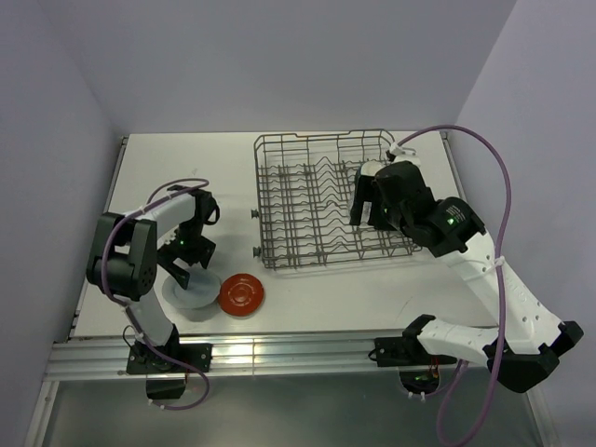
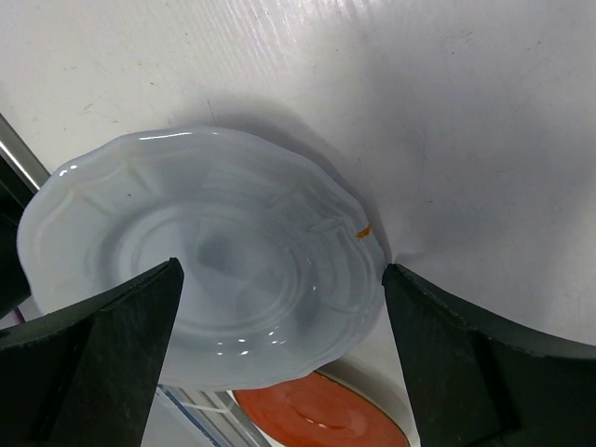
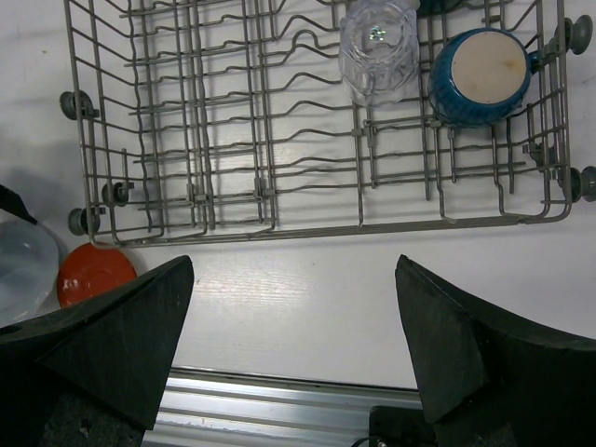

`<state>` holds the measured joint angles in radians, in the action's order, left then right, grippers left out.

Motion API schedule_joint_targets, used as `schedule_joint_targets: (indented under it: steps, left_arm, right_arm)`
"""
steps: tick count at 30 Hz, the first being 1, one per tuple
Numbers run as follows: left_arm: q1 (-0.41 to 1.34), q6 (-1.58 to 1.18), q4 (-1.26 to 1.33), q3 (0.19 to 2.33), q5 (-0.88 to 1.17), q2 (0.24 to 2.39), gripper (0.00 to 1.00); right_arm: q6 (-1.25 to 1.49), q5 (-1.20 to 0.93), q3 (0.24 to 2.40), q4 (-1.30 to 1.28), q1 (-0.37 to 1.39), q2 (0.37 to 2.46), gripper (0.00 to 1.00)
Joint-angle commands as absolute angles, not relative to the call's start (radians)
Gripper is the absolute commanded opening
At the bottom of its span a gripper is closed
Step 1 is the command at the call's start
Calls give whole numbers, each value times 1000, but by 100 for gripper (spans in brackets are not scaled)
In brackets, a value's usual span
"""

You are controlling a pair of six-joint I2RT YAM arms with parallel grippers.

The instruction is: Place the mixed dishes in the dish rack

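- Left wrist view: the left gripper (image 2: 281, 279) has its two fingers spread wide and holds nothing. It hangs over the pale blue-grey plate (image 2: 186, 205), with one finger at 9 o'clock and one at 3 o'clock.
- The red-orange plate (image 2: 321, 419) lies just beside it, at its 5 o'clock.
- Right wrist view: the right gripper (image 3: 293, 270) is spread wide too, with nothing in it. It hangs above the dish rack (image 3: 279, 121).
- Inside the rack, the clear glass tumbler (image 3: 377, 47) stands at 12 o'clock. The dark blue mug (image 3: 480, 74) is beside it at 1 o'clock.
- Top view: the rack sits at 1 o'clock on the white table (image 1: 168, 158). Both plates lie at 7 o'clock, the red-orange one close to the rack.
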<state>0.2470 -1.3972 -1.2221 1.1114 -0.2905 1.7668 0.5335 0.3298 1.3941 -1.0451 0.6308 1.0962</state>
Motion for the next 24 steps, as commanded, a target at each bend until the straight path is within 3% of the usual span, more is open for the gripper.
schedule_joint_targets:
  steps: [1,14,24]
  left_arm:
    - [242,-1374,-1210,1095,-278,1784,96]
    - [241,-1379,-1238,1094,-304,1684,96]
    - [239,-1381,-1229,1063,-290,1736,96]
  right_arm:
    - [522,364,1381,-1060,635,1069,96]
    - [523,345,1374,-1040,635,1077,96]
    - [531,342,1350,-1029,635,1068,96]
